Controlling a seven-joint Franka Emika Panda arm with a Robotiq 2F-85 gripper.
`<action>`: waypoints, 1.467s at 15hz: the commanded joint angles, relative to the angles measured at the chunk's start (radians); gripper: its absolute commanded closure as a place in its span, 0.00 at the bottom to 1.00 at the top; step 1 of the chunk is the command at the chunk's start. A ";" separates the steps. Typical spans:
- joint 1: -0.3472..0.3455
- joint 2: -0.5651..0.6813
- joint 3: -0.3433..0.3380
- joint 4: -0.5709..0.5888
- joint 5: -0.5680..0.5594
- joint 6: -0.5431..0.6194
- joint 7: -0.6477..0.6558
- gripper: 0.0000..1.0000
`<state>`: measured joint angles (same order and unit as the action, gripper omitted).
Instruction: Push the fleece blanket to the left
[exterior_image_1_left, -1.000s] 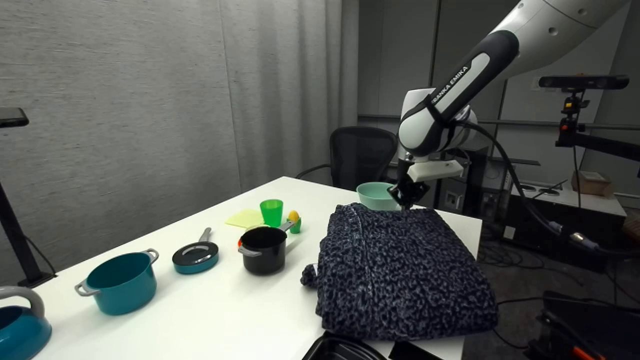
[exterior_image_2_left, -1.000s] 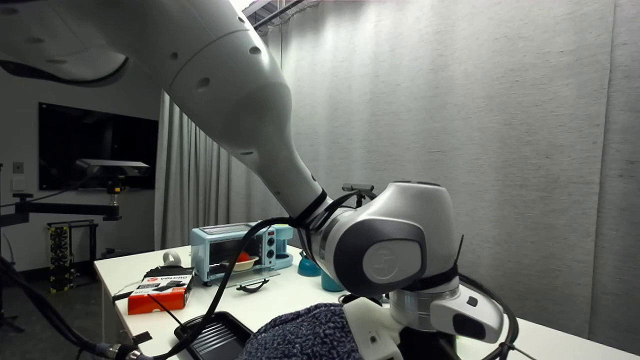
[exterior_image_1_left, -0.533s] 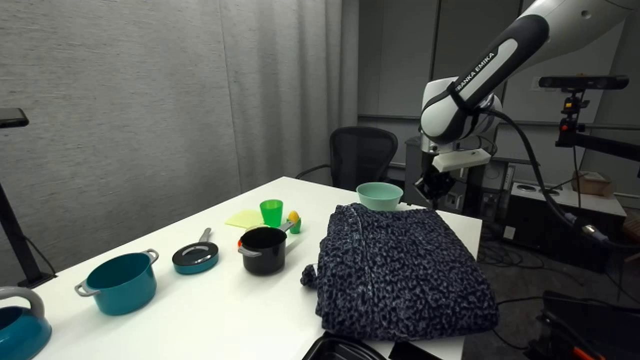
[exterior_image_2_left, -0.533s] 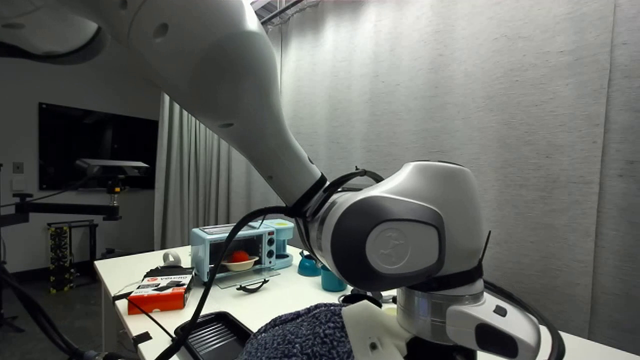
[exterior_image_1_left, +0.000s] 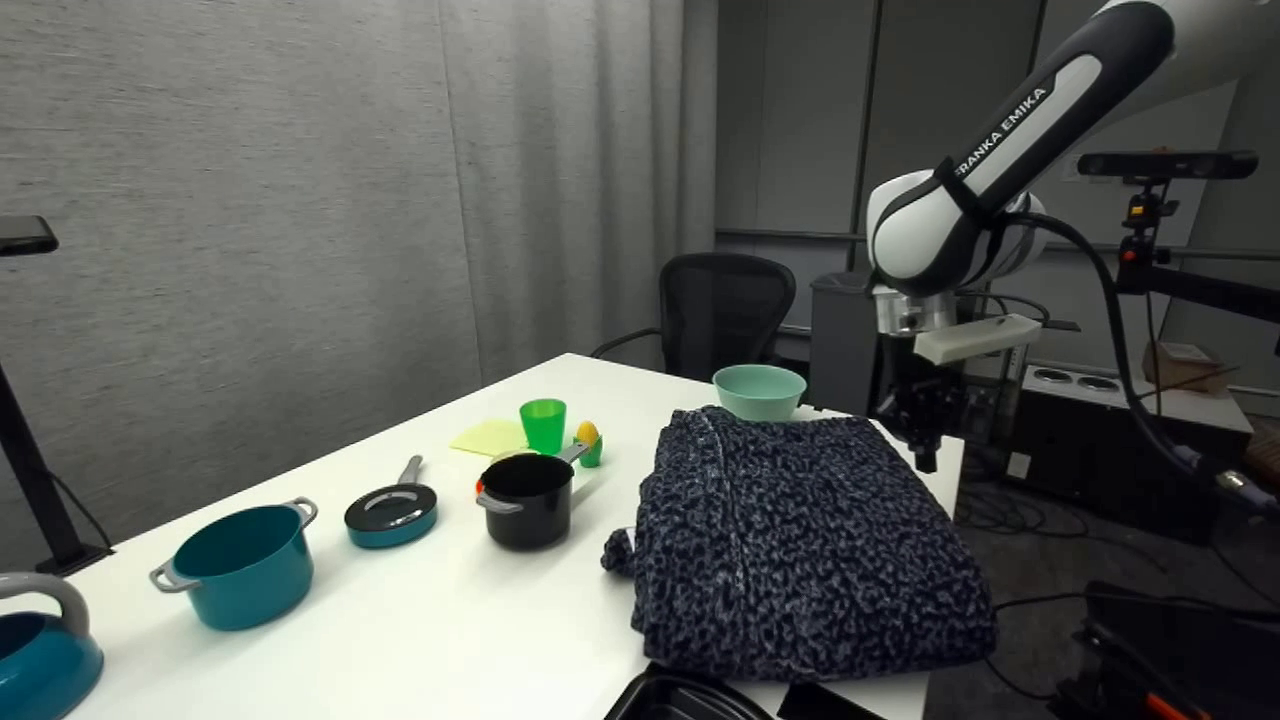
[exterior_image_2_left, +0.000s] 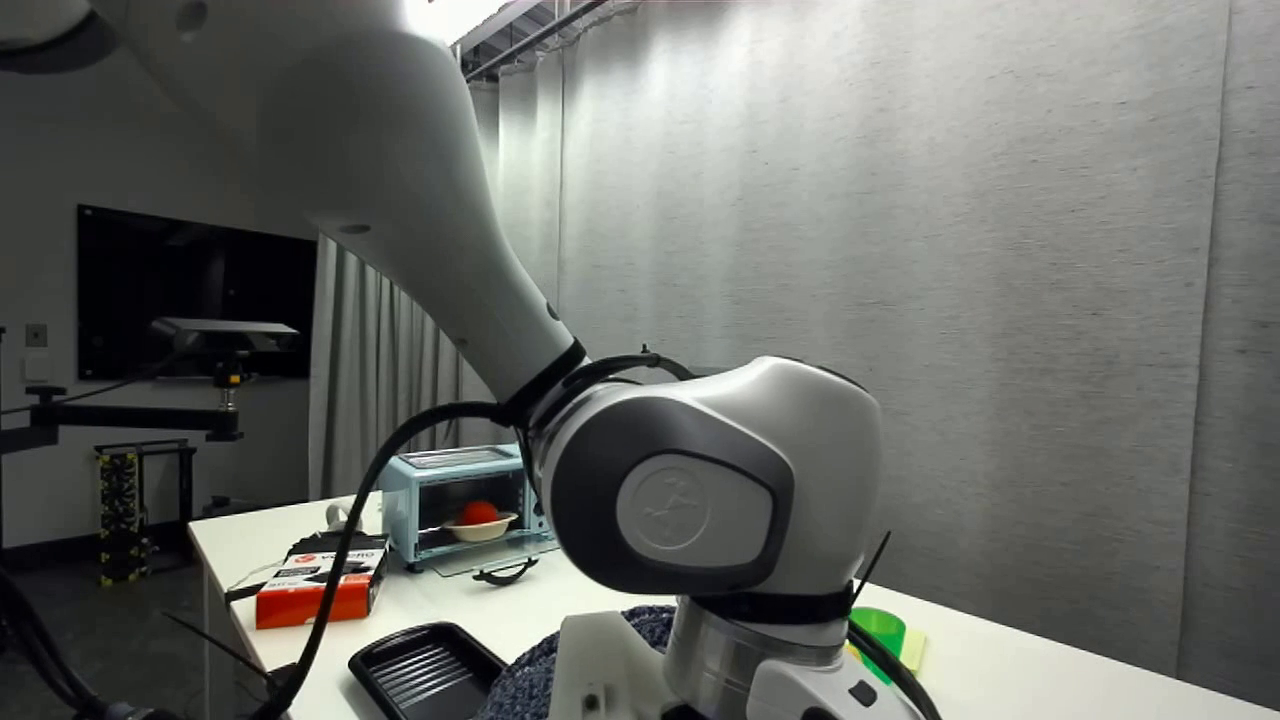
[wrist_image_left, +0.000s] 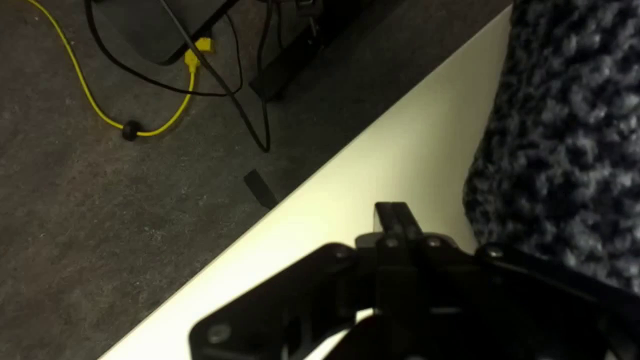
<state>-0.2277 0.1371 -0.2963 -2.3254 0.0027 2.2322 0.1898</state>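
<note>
Fleece blanket (exterior_image_1_left: 812, 545) may bunch or twist rather than slide if the pincer (wrist_image_left: 394, 212), just beside it, jaws together on nothing, pushes high or off-centre.

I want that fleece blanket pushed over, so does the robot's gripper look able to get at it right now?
Likely yes: in the wrist view, the closed gripper is beside the fleece blanket, with just some white table showing between them.
</note>
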 joint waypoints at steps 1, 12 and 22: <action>-0.001 -0.062 0.026 -0.103 0.000 0.038 -0.070 1.00; 0.032 -0.105 0.120 -0.262 0.013 0.283 -0.264 1.00; 0.148 -0.079 0.276 -0.208 0.258 0.442 -0.271 1.00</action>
<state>-0.1181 0.0631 -0.0554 -2.5639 0.1788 2.6333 -0.0584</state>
